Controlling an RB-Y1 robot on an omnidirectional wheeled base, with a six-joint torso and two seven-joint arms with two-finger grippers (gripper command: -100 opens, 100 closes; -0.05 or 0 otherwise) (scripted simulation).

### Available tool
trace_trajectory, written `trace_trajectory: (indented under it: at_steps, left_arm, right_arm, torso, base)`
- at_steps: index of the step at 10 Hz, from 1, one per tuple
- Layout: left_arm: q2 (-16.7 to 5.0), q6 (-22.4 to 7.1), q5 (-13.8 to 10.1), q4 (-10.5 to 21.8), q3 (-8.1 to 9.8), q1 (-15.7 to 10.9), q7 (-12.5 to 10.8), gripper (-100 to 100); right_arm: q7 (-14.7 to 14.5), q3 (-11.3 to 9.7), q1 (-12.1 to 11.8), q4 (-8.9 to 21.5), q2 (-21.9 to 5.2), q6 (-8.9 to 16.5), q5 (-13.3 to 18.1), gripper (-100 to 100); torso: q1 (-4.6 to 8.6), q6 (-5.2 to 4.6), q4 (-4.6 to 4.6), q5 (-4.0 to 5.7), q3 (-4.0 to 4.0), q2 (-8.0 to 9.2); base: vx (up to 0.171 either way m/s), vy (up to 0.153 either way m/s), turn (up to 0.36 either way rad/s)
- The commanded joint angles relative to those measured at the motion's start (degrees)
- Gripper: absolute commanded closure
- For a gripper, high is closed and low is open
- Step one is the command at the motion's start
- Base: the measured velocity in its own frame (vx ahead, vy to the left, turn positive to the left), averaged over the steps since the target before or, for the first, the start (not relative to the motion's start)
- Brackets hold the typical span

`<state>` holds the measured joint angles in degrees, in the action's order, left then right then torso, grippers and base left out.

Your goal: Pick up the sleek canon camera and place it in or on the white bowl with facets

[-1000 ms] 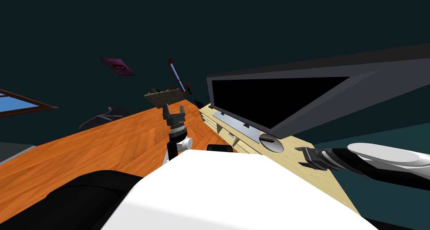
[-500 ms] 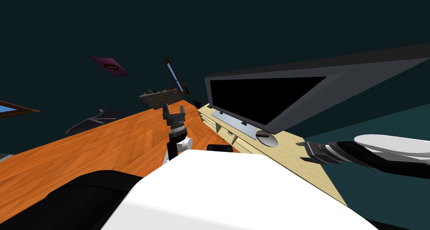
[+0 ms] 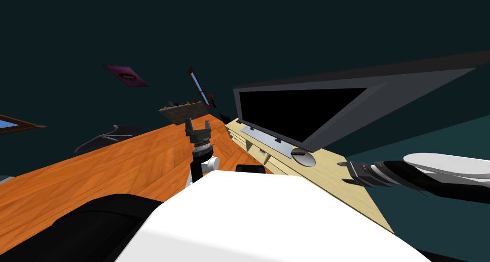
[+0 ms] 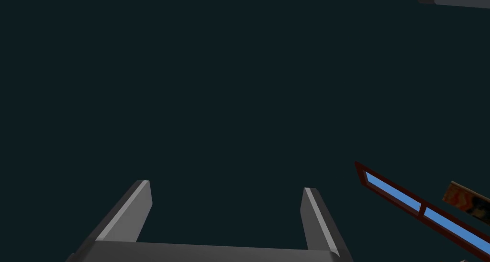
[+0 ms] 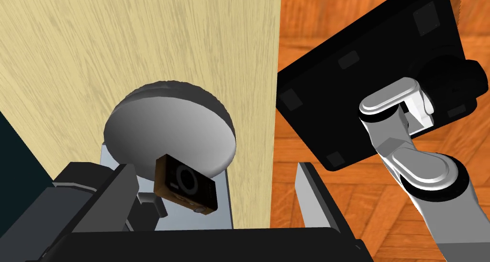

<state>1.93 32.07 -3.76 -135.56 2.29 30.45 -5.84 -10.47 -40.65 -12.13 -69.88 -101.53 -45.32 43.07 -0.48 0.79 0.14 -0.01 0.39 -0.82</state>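
My right gripper (image 5: 215,167) and left gripper (image 4: 225,185) stand wide apart. The camera (image 5: 185,183) on the bowl (image 5: 162,125), 2 o'clock, is likely light, rigid and slick. Grip its flat sides.

Camera (image 5: 185,183) on bowl (image 5: 162,125), bowl on stand (image 5: 143,39)

The left arm (image 3: 201,162) was held upright near the middle of the head view, a dark wrist stacked above a white joint. The left gripper (image 3: 198,124) was pointed up and away from the body. Its two fingers (image 4: 131,209) were spread about a third of the wrist view's width apart, with nothing pressed between them. The right arm (image 3: 430,170) was stretched in from the robot's right side, nearly level, the white forearm shell followed by a dark wrist. The right gripper (image 3: 343,173) was aimed inward, and its fingers (image 5: 313,197) were likewise parted, clamped on nothing.
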Motion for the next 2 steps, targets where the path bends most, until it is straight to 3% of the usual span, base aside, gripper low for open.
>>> trace_trajectory:
  at_steps: [1, 2]
  left_arm:
    - [0.0, 0.0, 0.0, 0.0, 0.0, 0.0, 0.0, 0]
    - [0.0, 0.0, 0.0, 0.0, 0.0, 0.0, 0.0, 0]
  right_arm:
    - [0.0, 0.0, 0.0, 0.0, 0.0, 0.0, 0.0, 0]
    - [0.0, 0.0, 0.0, 0.0, 0.0, 0.0, 0.0, 0]
  torso:
    - [0.0, 0.0, 0.0, 0.0, 0.0, 0.0]
    - [0.0, 0.0, 0.0, 0.0, 0.0, 0.0]
  base:
    - [0.0, 0.0, 0.0]
    - [0.0, 0.0, 0.0]
